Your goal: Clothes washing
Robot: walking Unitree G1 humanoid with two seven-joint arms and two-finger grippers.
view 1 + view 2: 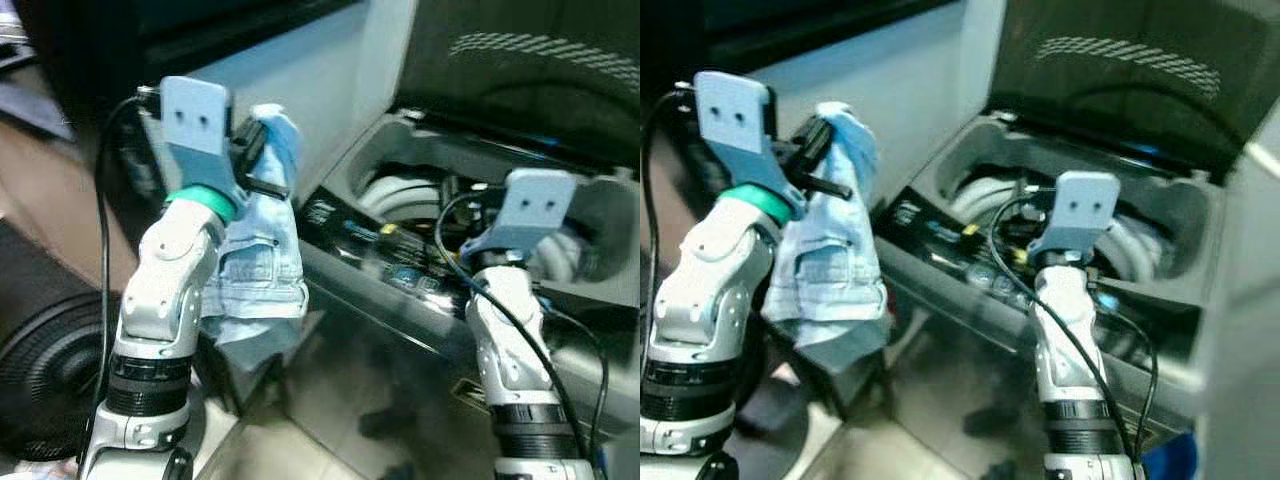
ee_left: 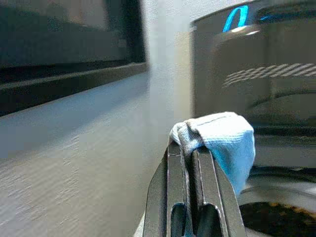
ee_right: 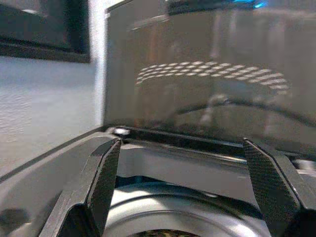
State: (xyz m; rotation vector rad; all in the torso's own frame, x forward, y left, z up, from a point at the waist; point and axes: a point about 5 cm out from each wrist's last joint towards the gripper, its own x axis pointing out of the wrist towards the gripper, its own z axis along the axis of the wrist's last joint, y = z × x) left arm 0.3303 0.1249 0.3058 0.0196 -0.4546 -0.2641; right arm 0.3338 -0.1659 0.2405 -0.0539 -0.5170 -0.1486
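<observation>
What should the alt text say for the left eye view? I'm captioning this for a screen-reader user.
The left gripper holds a light blue garment up in the air, to the left of an open top-loading washing machine. The right gripper, fingers spread, reaches over the machine's drum, with the raised lid behind.

Home laundry corner: open top-loading washing machine (image 1: 420, 240) against a pale wall (image 1: 300, 90).

Pale blue denim against grey and black

A light blue garment (image 1: 262, 262) is seen; the washing machine (image 1: 1160, 215) is coloured grey, its raised lid (image 3: 207, 74) dark with a pale striped reflection.
</observation>
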